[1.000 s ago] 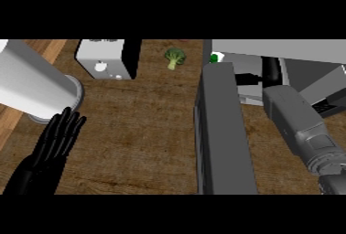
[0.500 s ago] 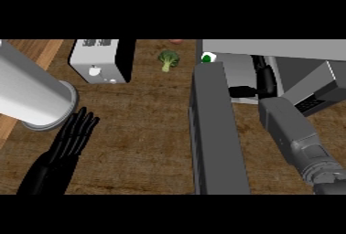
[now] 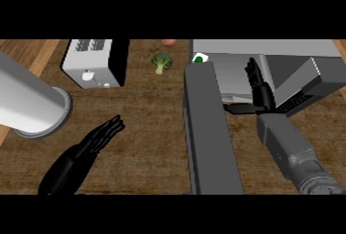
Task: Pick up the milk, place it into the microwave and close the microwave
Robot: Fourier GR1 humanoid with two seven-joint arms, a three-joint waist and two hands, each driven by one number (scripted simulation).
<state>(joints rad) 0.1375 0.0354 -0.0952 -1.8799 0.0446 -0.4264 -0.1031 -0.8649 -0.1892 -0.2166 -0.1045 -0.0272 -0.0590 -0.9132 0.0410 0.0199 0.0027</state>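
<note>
The milk (image 3: 200, 58) shows only as a small white and green top at the microwave's left front corner, just past the far end of the open door. The grey microwave (image 3: 270, 48) stands at the upper right, and its dark door (image 3: 211, 132) swings out toward me as a long slab. My right hand (image 3: 259, 89) lies open in front of the microwave's mouth, fingers straight and pointing away, to the right of the milk and not touching it. My left hand (image 3: 88, 148) is open at the lower left, holding nothing.
A white toaster (image 3: 94, 61) stands at the upper left, with a broccoli floret (image 3: 161, 61) beside it and a pinkish item (image 3: 169, 42) at the far edge. A big grey cylinder (image 3: 30, 107) sits at the left, near my left hand.
My right hand has stretched its fingers out straight toward the microwave. The whole scene has slid lower in view, and my left hand sits a bit lower and further right.
</note>
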